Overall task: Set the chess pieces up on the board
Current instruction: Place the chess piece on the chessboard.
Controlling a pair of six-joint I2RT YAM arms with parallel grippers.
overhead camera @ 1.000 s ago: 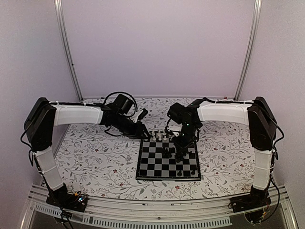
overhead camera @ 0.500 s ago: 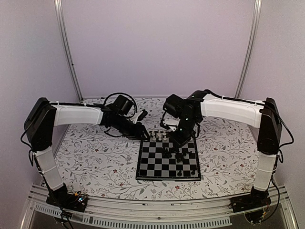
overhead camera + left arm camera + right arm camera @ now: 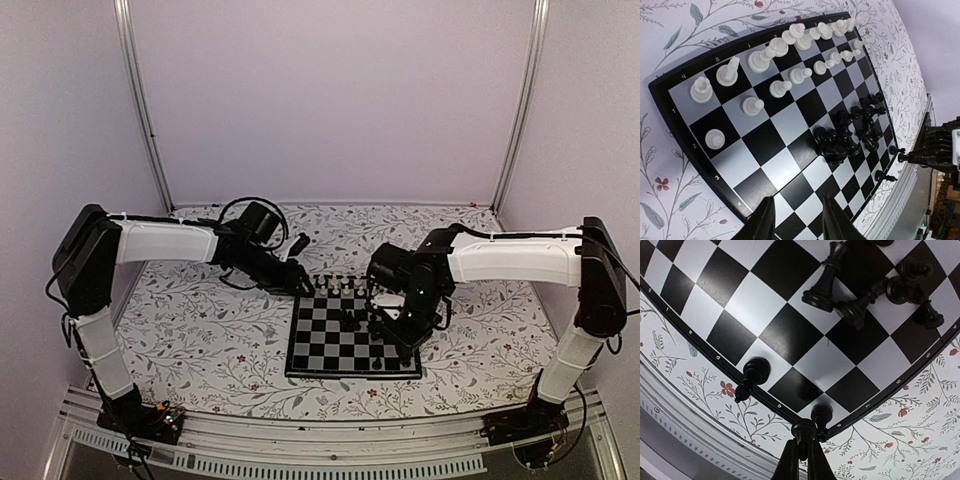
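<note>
So the right gripper (image 3: 802, 442) has its fingers (image 3: 789, 462) pinched tight on the top of a black piece (image 3: 821, 414), whose base is over a pale square in the board's near row, right by the near right corner. Can't tell if the base is actually touching the square or hanging just above it. Another black pawn-ish piece (image 3: 756, 371) stands a couple of squares left along that row, apart from the held one. Further in on the board (image 3: 785, 335) the rest of the black pieces (image 3: 840, 142) are bunched around the middle, leaning more to the right half, and from the right wrist view a few are tipped over against each other. The left gripper (image 3: 797, 200) has its fingers (image 3: 762, 222) spread apart with nothing between them, hovering over the board's left edge up toward the far left corner. The white pieces (image 3: 760, 59) are lined up in two rows along the far side, taller ones in the back row and pawns just in front. The board lies flat, a bit right of centre, on a table cover (image 3: 210, 330) that's white with grey vines and little red flowers and runs all the way to the back wall. The walls (image 3: 330, 100) are plain pale lilac, with a slim metal upright (image 3: 140, 110) at each back corner, and a slotted metal rail (image 3: 320, 432) crosses the near edge where both arm bases are bolted.
</note>
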